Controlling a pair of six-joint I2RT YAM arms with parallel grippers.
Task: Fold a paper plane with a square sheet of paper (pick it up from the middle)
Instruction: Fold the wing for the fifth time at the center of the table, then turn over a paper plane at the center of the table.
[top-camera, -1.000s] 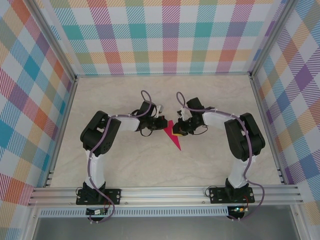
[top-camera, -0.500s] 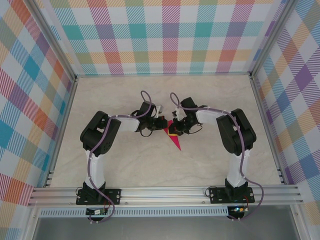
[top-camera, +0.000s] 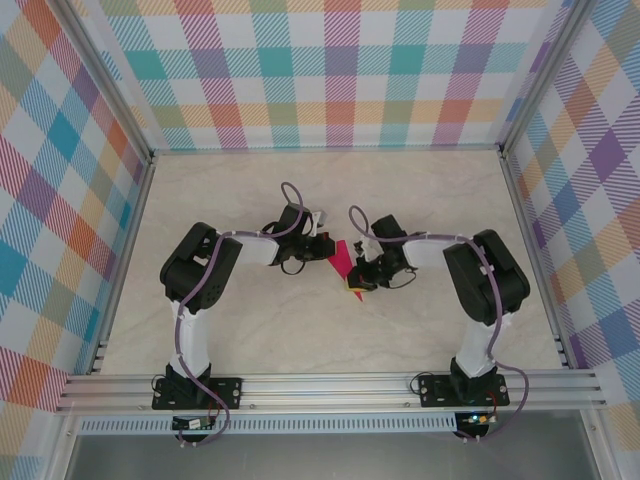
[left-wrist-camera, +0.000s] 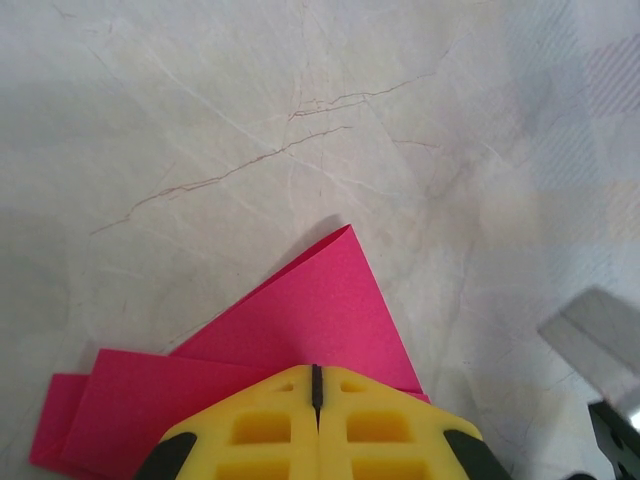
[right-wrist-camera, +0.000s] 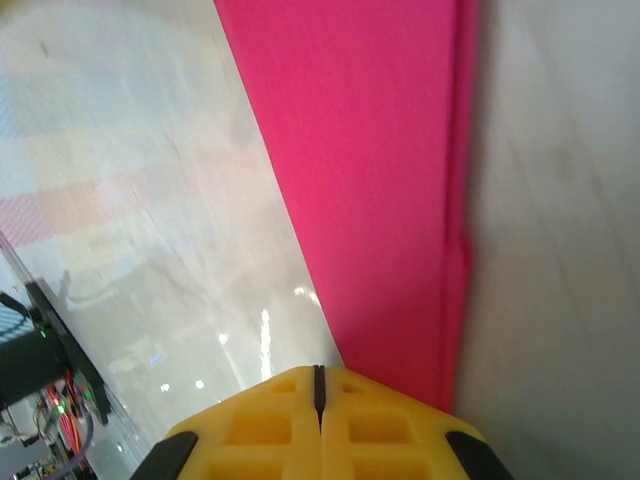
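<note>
Right tool (top-camera: 353, 288) fully closed, yellow tips at the 5 o'clock end of the narrow magenta-pink folded paper plane (top-camera: 343, 261), which lies mid-way across the pale marbled tabletop (top-camera: 250, 330). Left tool (left-wrist-camera: 317, 375) fully closed at its 10 o'clock edge, tips over paper; grip unclear.

one pink paper plane (top-camera: 342, 262), one marbled table (top-camera: 260, 330), three plaid walls (top-camera: 330, 70), two robot arms – left arm (top-camera: 200, 270), right arm (top-camera: 480, 270) – and two yellow grippers: left gripper (left-wrist-camera: 316, 385), right gripper (right-wrist-camera: 318, 385).
</note>
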